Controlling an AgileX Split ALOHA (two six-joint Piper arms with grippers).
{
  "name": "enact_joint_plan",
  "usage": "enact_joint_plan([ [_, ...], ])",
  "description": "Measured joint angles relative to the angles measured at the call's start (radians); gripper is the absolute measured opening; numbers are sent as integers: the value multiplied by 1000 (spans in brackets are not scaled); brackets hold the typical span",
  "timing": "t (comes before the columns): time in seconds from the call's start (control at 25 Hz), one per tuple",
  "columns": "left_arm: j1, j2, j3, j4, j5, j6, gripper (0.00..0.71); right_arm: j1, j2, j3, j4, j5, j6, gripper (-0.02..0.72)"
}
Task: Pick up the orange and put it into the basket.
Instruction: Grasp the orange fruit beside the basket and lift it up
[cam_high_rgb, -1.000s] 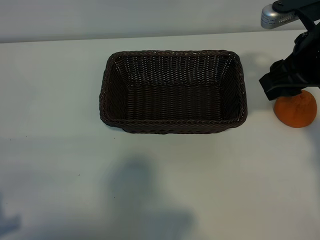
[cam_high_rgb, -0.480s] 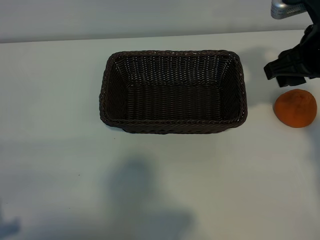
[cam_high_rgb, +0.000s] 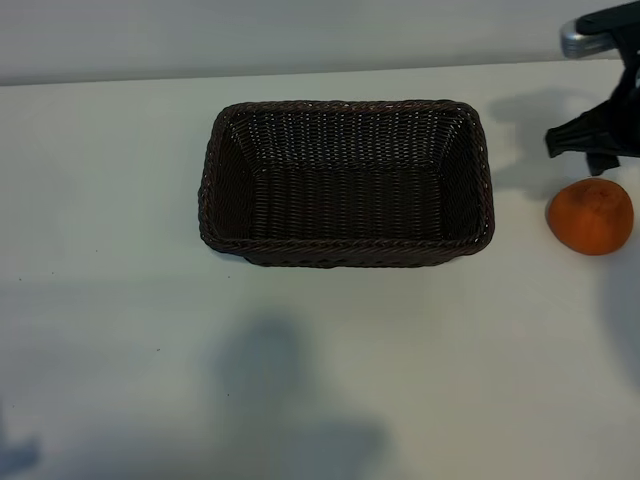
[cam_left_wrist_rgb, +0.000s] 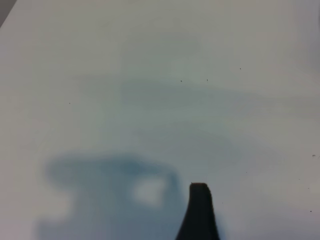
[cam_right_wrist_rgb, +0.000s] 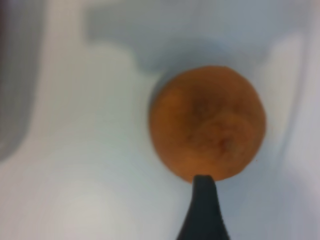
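The orange (cam_high_rgb: 590, 216) lies on the white table to the right of the basket (cam_high_rgb: 345, 105), a short gap between them. The dark brown wicker basket stands mid-table with nothing inside. My right gripper (cam_high_rgb: 594, 146) hovers just beyond the orange at the far right, open and holding nothing. In the right wrist view one dark fingertip (cam_right_wrist_rgb: 203, 197) overlaps the edge of the orange (cam_right_wrist_rgb: 207, 122), which rests free on the table. My left arm is outside the exterior view; its wrist view shows one fingertip (cam_left_wrist_rgb: 199, 210) over bare table, open, with nothing held.
The white table (cam_high_rgb: 320, 380) stretches in front of the basket, crossed by soft arm shadows. Its far edge runs just behind the basket. The orange lies close to the picture's right border.
My right gripper has drawn back and to the right, off the orange's top, which now shows whole. The orange and the basket have not moved.
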Motion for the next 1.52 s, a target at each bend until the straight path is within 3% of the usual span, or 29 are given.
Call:
enact_joint_plan([
  [0.12,0,0,0,0,0,0,586,-33,24,0,10,-5,-14,526],
  [0.44,0,0,0,0,0,0,586,-49,31,0,134,-10,-114,527],
  [1.04,0,0,0,0,0,0,586,-49,135,-4,136,-13,-142,527],
  [1.52,0,0,0,0,0,0,586,-50,234,-5,136,-76,-148,527],
])
